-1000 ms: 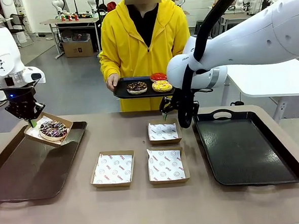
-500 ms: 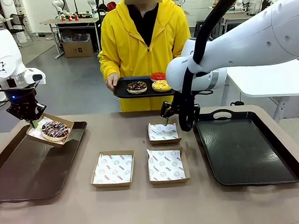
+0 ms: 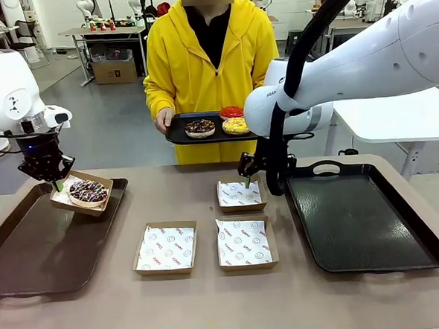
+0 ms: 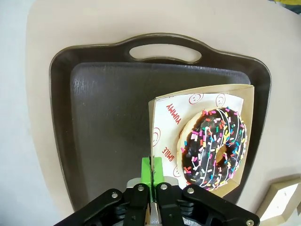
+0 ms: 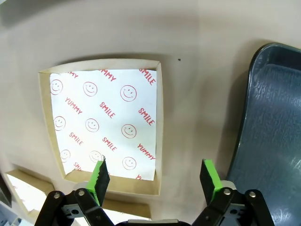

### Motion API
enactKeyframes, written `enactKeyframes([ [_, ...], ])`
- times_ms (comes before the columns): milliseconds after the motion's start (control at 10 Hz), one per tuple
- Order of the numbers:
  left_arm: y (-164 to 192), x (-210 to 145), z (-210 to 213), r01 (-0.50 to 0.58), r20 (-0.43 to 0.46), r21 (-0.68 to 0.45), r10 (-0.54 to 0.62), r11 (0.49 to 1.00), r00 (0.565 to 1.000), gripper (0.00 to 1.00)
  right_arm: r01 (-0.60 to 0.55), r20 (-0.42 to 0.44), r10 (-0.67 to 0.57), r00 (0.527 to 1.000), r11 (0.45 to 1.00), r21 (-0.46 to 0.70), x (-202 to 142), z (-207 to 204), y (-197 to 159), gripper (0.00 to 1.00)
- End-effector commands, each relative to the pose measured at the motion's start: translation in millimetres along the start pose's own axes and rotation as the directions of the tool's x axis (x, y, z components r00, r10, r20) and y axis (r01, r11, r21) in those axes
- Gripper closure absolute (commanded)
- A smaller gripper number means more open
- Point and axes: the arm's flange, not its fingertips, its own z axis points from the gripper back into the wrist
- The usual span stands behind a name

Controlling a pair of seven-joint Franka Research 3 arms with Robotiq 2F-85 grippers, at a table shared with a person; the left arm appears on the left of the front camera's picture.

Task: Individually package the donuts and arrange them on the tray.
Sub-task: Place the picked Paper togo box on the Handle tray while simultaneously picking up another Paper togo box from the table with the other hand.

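My left gripper is shut on the rim of a cardboard box holding a dark donut with coloured sprinkles, tilted above the far corner of the left tray. In the left wrist view the green pads pinch the box wall beside the donut, over the tray. My right gripper hangs open over an empty paper-lined box; its wrist view shows the gripper above that box. A person holds a small black tray with a chocolate donut, a red donut and a yellow donut.
Two more empty lined boxes sit at the table's middle front. A second dark tray lies at the right, its edge close to my right gripper. The person stands at the far side.
My left gripper has carried the boxed donut to the right and slightly down, toward the left tray's far right corner. The right arm has barely shifted.
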Motion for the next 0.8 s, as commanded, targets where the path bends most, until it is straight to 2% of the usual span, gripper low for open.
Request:
enactKeyframes([
  [0, -7.4, 10.3, -0.8, -0.028, -0.002, -0.011, 0.028, 1.000, 1.000, 0.99, 0.009, 0.017, -0.008, 1.000, 0.999, -0.040, 0.9, -6.4, -2.3, 0.00],
  [400, -10.9, 19.0, -13.8, -0.037, -0.017, 0.000, 0.037, 0.999, 0.999, 0.99, -0.023, 0.004, 0.023, 1.000, 0.998, -0.053, 10.8, -23.7, -0.5, 0.00],
  [700, -14.2, 20.7, -16.8, 0.000, -0.023, -0.018, -0.001, 1.000, 1.000, 0.99, -0.030, 0.000, 0.030, 1.000, 0.998, -0.052, 13.2, -30.8, 0.1, 0.00],
])
